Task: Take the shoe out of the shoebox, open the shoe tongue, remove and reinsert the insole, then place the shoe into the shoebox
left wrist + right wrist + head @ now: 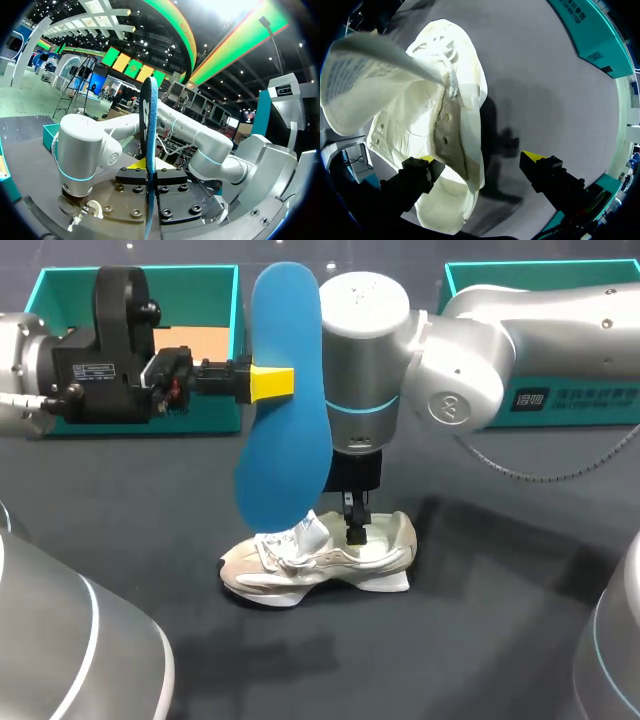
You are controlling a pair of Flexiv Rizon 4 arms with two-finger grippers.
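Dark grey tabletop (500,620) fills the head view, and two arms meet over its middle. The left arm (110,350) comes in level from the left. The right arm (470,370) bends in from the right and points straight down.

Two teal shoebox halves sit at the far edge. The left shoebox half (200,410) shows a brown cardboard floor, and the right shoebox half (590,412) is largely hidden behind the right arm.

One blue insole (285,440) is held in the air, its long axis upright, with its lower end just above the shoe's front. The left gripper (280,383) pinches it at mid-length. Only the left wrist view shows this grip from behind: the insole (148,125) stands edge-on, a thin blade clamped between the two fingers of the left gripper (148,167).

One white shoe (320,560) stands on its sole on the table, outside both box halves. Its long axis runs across the head view, toe to the left and heel to the right.

The right gripper (354,530) hangs at the heel opening. The right wrist view alone looks down into the shoe (470,90): the tongue (365,65) is folded up and away from the opening. The right gripper (479,160) is spread wide, with one finger over the shoe's inside and the other outside over bare table, gripping nothing.
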